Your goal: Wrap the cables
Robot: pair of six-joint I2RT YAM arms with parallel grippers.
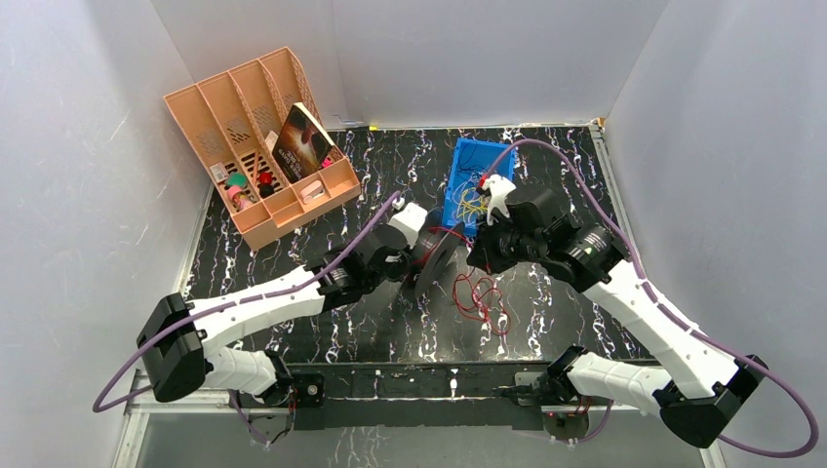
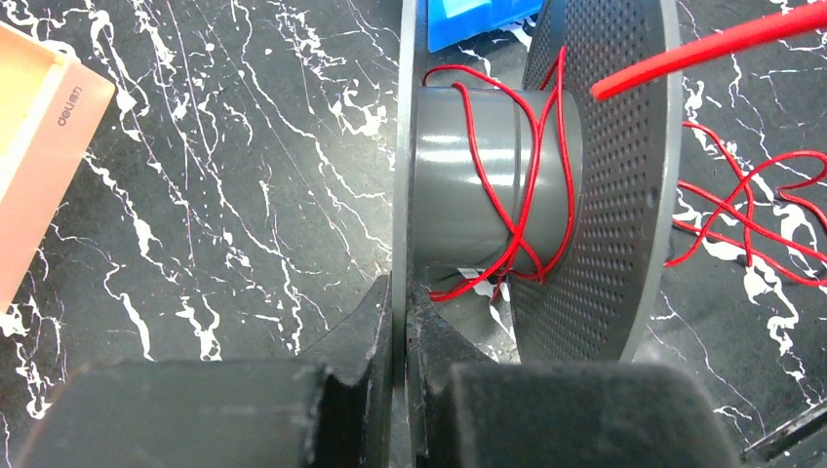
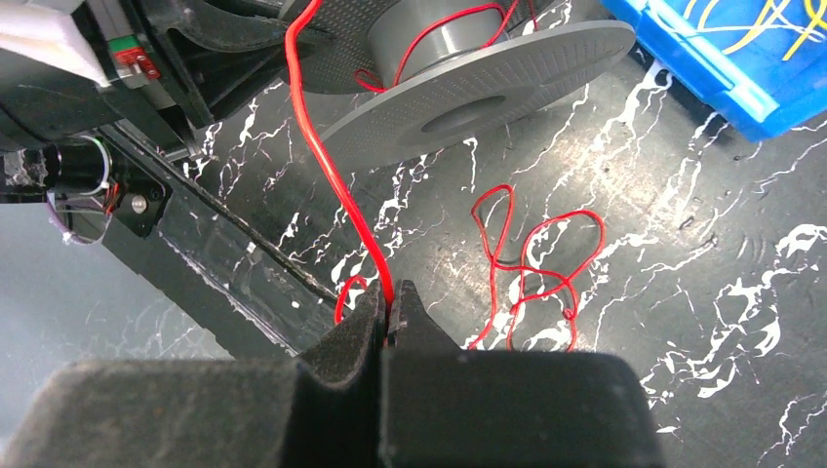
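holding yellow wires (image 1: 470, 205), blue bin (image 1: 460, 158) sits near spool (image 1: 436, 255) bearing red cables (image 2: 702, 54).

Mid table (image 1: 390, 331) is crowded. Black plastic spool w/ grey hub (image 1: 436, 258) stands on edge betw. both arms. Left fingers (image 2: 361, 341) are clamped on its thin flange from the left. Right fingers (image 3: 356, 331) pinch the thin red wire strand (image 3: 330, 166), which runs taut to the hub & bars the gap right of the spool. Loose red wire loops (image 1: 483, 297) lie on the table just near-right of the spool. Blue plastic bin (image 1: 466, 180) sits close behind it. Peach slotted plastic organiser (image 1: 255, 146) fills the far-left corner, well apart. Open room: far-centre strip betw. organiser & bin, and near-centre table betw. the two forearms. White walls close off three sides.
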